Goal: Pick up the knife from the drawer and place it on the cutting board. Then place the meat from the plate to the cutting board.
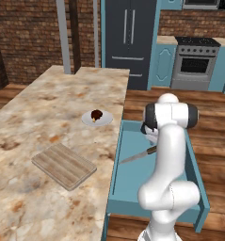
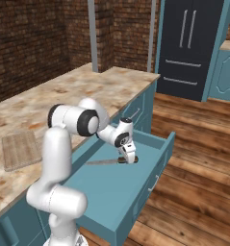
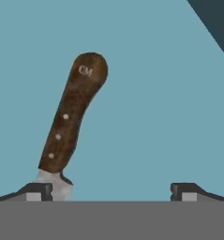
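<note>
The knife lies flat in the open teal drawer, silver blade pointing toward the counter. My gripper hangs low in the drawer over the brown handle, open. In the hand view the knife's handle slants up from the left fingertip, and my gripper stands wide with nothing clamped. On the counter the wooden cutting board lies bare. Beyond it, the white plate carries the dark meat. The knife shows partly behind my arm in the left base view.
The marble counter runs along the drawer's left side. The drawer's walls enclose the gripper. A dark fridge and a steel oven stand far behind. Wooden floor lies to the right.
</note>
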Robot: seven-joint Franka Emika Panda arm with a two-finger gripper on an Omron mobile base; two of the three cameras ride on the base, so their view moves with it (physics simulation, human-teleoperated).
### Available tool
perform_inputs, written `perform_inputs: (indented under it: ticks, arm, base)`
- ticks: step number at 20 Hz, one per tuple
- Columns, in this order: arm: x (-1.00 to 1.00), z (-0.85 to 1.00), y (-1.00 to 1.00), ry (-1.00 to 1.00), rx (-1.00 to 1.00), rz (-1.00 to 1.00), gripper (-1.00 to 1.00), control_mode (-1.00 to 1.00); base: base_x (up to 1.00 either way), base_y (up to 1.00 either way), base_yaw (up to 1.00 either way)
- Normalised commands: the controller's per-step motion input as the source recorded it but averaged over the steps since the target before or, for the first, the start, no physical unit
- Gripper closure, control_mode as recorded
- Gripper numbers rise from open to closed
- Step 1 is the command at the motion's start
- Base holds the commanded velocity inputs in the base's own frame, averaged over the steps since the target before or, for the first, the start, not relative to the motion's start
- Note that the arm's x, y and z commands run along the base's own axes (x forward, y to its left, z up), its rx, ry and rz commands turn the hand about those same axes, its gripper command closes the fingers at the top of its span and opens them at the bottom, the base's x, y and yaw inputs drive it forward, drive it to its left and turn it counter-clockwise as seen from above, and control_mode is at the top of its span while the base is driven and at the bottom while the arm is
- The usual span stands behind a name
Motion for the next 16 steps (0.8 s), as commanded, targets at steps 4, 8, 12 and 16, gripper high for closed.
perform_inputs:
  ticks: [4, 8, 12, 16]
  arm:
    - [0.42, -0.31, 0.0, 0.0, 0.0, 0.0, -1.0, -1.0]
    - [0.44, -0.3, 0.0, 0.0, 0.0, 0.0, -1.0, -1.0]
    - [0.41, -0.28, -0.01, 0.0, 0.0, 0.0, -1.0, -1.0]
    - [0.38, -0.3, -0.02, 0.0, 0.0, 0.0, -1.0, -1.0]
  base:
    - [0.0, 0.0, 0.0]
    - [0.0, 0.0, 0.0]
    - [0.0, 0.0, 0.0]
    - [0.0, 0.0, 0.0]
